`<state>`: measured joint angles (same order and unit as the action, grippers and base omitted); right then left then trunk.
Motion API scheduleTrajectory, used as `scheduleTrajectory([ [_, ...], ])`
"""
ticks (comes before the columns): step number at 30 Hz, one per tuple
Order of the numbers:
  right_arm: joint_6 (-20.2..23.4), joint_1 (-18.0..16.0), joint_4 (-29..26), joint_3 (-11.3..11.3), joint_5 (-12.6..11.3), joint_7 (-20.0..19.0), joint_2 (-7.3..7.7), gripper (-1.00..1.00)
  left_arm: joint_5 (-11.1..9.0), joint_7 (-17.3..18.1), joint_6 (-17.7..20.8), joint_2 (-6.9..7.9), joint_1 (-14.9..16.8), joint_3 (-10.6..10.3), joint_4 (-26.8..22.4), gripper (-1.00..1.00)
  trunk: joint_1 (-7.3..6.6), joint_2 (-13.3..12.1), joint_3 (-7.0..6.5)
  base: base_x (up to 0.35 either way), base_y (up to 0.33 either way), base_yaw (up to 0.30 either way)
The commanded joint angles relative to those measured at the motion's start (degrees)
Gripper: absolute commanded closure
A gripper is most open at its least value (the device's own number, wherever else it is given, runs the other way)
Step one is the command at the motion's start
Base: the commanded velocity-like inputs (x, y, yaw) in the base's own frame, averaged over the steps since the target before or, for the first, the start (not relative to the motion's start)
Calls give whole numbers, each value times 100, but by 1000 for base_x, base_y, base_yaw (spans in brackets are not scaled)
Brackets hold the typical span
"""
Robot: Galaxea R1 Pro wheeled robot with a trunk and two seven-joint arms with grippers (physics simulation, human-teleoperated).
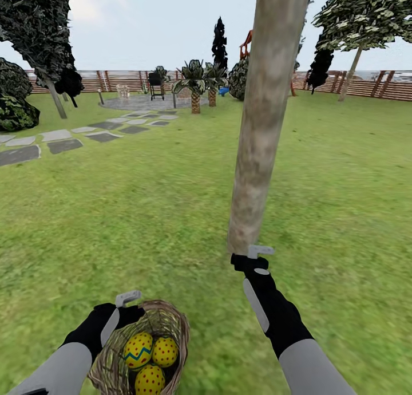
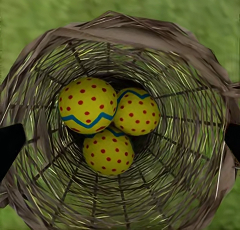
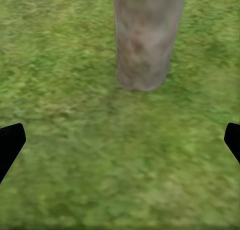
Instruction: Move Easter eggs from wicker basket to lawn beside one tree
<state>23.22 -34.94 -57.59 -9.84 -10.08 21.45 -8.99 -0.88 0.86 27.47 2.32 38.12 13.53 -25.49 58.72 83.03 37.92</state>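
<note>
We see three Easter eggs (image 2: 107,122) in the wicker basket (image 1: 171,326) | left gripper (image 2: 120,140) fingers wide over it | right gripper (image 3: 120,140) fingers wide near the tree (image 1: 263,126)

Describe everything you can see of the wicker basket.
The wicker basket is small, round and brown, woven of thin strands with gaps that let the grass show through. In the head view it sits tilted by the left tool, close to the robot, to the left of the foot of the tree trunk. All three Easter eggs lie bunched at its bottom, touching one another. No handle can be made out.
</note>
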Motion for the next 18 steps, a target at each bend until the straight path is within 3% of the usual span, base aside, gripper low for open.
scheduleTrajectory([
  [1, 16, -4, -7, -17, -56, 52, 3, -100, -9, -12, 26, -3, 2, 27, -9, -100, 22, 44, 24, 0, 0, 0],
  [18, 16, -4, 7, -26, -63, 52, -6, -100, -9, -250, -130, -7, -1, 52, -1, -100, 396, 726, 329, 0, 0, 0],
])
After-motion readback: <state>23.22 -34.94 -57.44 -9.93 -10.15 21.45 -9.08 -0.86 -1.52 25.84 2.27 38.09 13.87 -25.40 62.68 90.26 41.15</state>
